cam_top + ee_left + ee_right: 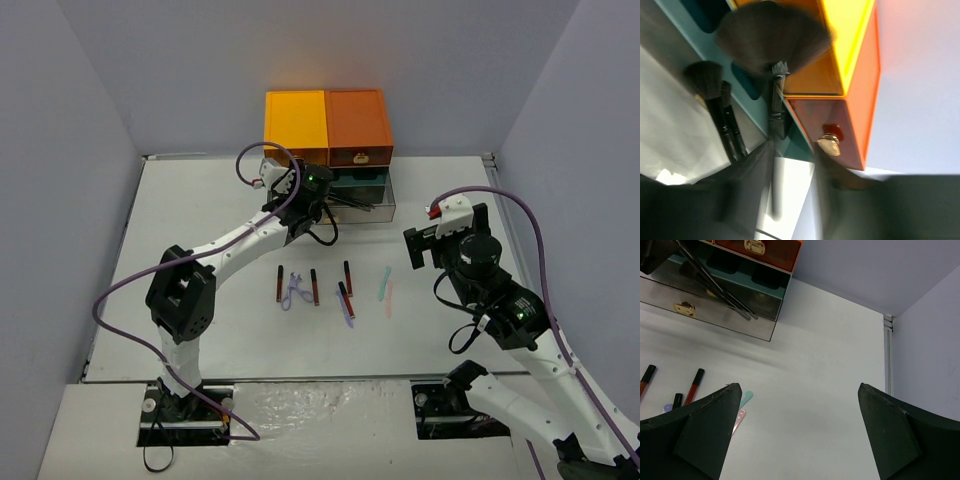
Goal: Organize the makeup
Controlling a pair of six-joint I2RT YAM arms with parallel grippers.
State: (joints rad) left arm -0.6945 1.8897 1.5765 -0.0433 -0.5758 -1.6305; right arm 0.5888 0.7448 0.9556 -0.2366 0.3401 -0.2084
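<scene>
My left gripper [325,195] is at the open drawer of the drawer box [325,125]. In the left wrist view its blurred jaws [792,147] stand apart. The handle of a black fan brush [772,40] runs down between them, close to the left finger, not clamped. Two more black brushes [715,100] lie in the drawer. On the table lie red-black pencils [279,284], a purple curler [293,290], a purple stick [347,310], a mint stick [383,283] and a pink stick [389,299]. My right gripper [445,240] hangs open and empty [798,386] to their right.
The orange-and-dark drawer box stands against the back wall, its lower drawer [710,315] pulled out toward me, with gold handles [829,145]. Side walls close in the table left and right. The mint stick [746,398] and the pink stick [738,419] lie beside my right gripper's left finger.
</scene>
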